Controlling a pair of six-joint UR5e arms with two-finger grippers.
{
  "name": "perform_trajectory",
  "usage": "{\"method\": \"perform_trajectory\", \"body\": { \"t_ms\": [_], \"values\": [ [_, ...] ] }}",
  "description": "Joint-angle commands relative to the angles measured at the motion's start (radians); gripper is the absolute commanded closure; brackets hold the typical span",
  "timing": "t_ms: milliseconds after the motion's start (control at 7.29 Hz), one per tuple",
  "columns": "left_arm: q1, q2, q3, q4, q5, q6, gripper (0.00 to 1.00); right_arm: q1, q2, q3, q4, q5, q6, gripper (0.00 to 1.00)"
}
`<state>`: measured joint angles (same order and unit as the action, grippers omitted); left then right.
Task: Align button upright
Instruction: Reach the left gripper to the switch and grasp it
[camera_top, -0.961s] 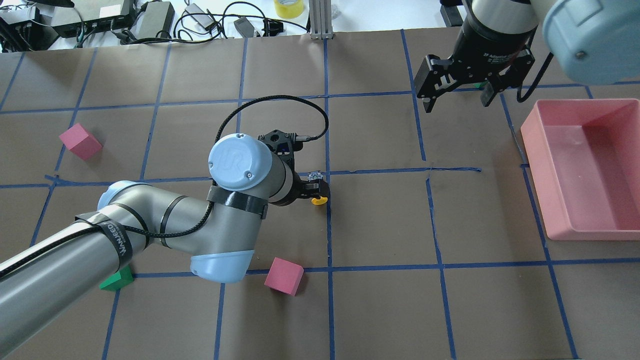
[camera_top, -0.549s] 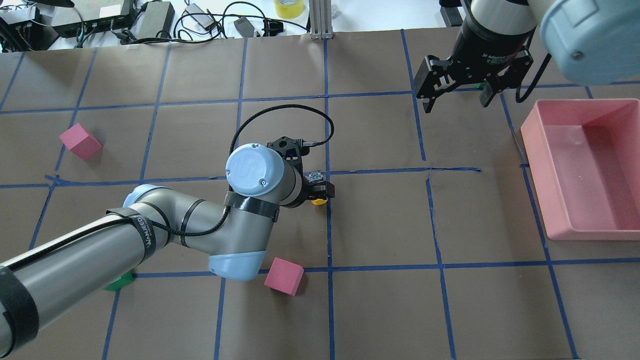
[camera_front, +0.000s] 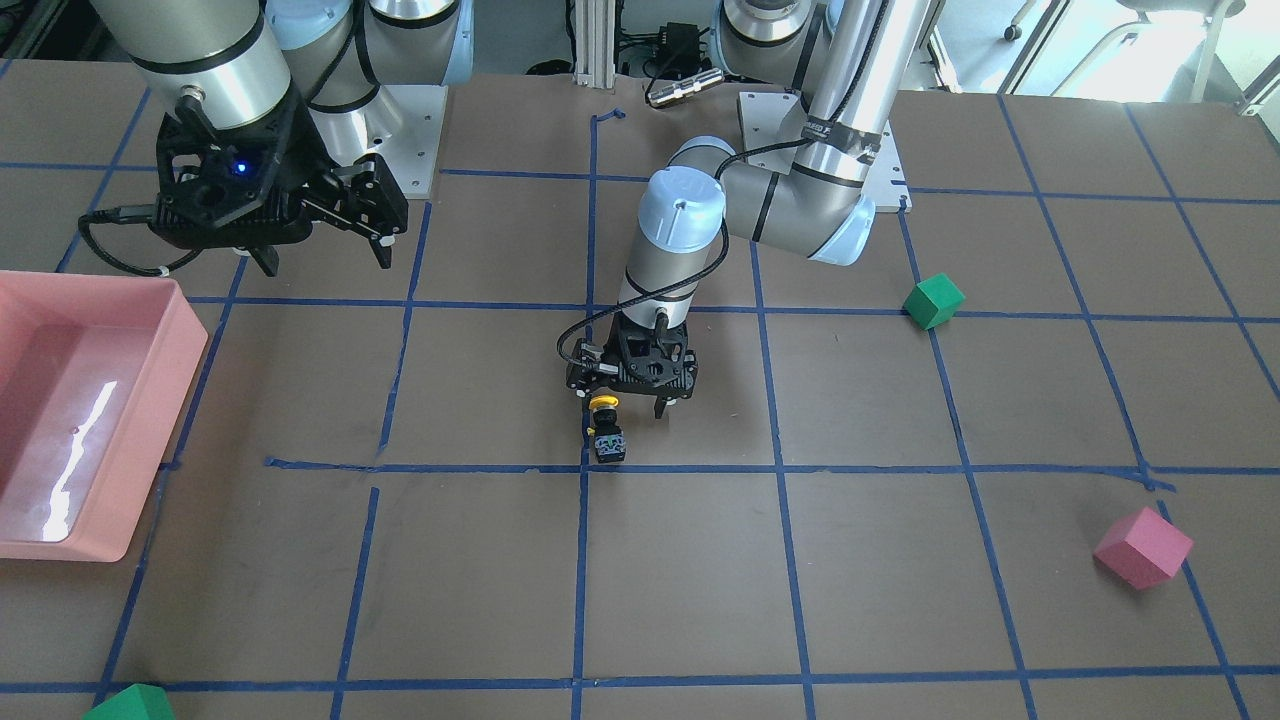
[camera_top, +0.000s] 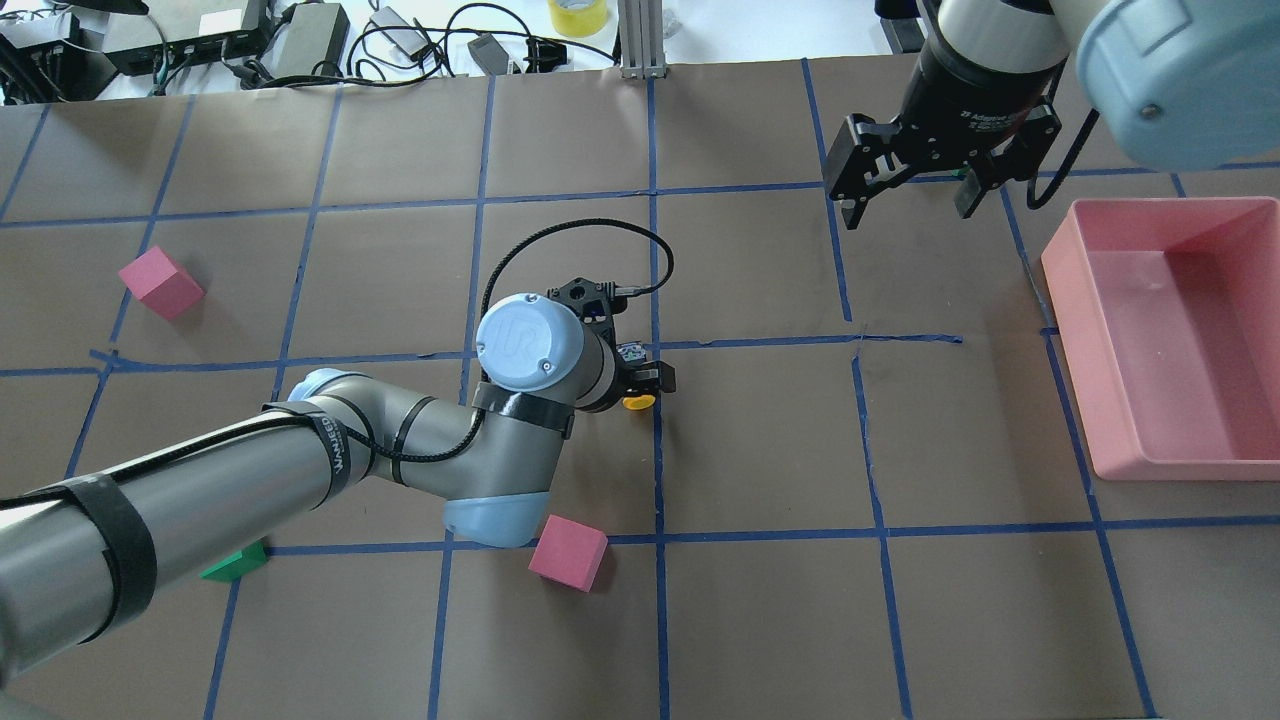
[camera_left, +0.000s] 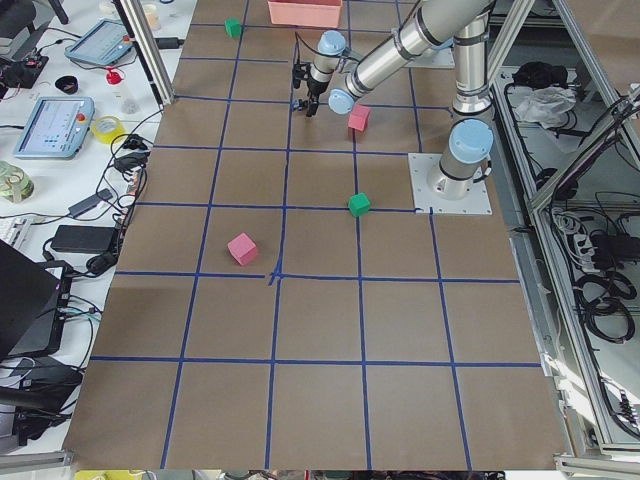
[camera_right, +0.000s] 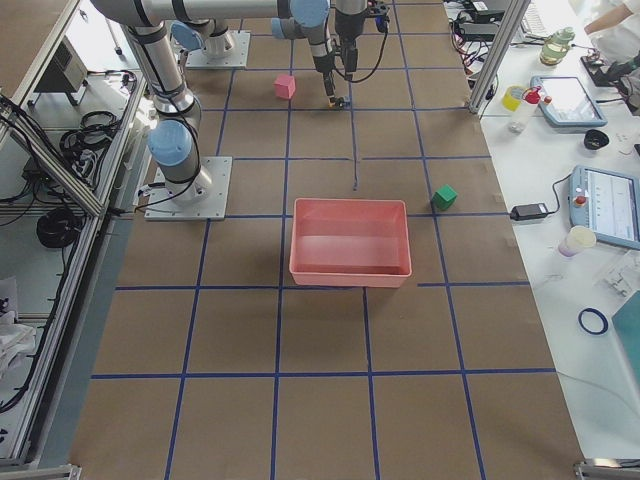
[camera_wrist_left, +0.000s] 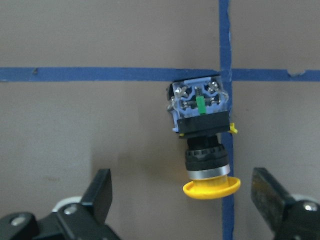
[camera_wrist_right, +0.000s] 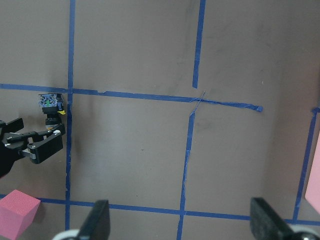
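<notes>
The button (camera_wrist_left: 202, 135) lies on its side at a crossing of blue tape lines, with its yellow cap (camera_wrist_left: 211, 187) towards my left wrist camera and its blue-and-black terminal base away from it. It also shows in the overhead view (camera_top: 636, 400) and the front view (camera_front: 606, 432). My left gripper (camera_wrist_left: 182, 200) is open and low over the button, one finger on each side of the cap and not touching it; it also shows in the overhead view (camera_top: 632, 382) and the front view (camera_front: 627, 406). My right gripper (camera_top: 910, 195) is open and empty, raised at the far right.
A pink tray (camera_top: 1068, 300) stands at the right edge. One pink cube (camera_top: 567, 552) lies just near of my left arm's elbow, another (camera_top: 160, 283) at the far left. A green cube (camera_top: 235, 562) is partly hidden under the left arm.
My left arm has swung right, bringing the open gripper closer over the button. The button has not moved. My right gripper has not moved.
</notes>
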<state>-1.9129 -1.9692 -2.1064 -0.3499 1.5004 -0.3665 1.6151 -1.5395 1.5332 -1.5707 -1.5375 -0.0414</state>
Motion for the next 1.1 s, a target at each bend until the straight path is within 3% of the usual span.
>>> {"method": "perform_trajectory", "body": {
  "t_ms": [0, 412, 686, 824, 961],
  "values": [
    [0.0, -0.029, 0.055, 0.0, -0.008, -0.002, 0.01, 0.0, 0.001, 0.001, 0.006, 0.0, 0.0, 0.0],
    [-0.012, -0.045, 0.049, -0.009, -0.014, -0.005, 0.03, -0.001, 0.001, 0.002, 0.006, -0.003, 0.0, 0.0],
    [-0.023, -0.042, 0.046, -0.011, -0.014, -0.035, 0.15, 0.0, -0.001, 0.002, 0.006, -0.003, -0.002, 0.0],
    [-0.026, -0.037, 0.048, -0.029, -0.014, -0.035, 0.38, -0.001, 0.001, 0.004, 0.006, -0.001, -0.002, 0.0],
    [-0.026, -0.027, 0.051, -0.07, -0.017, -0.037, 0.78, -0.001, 0.001, 0.002, 0.003, -0.009, -0.003, 0.0]
  ]
}}
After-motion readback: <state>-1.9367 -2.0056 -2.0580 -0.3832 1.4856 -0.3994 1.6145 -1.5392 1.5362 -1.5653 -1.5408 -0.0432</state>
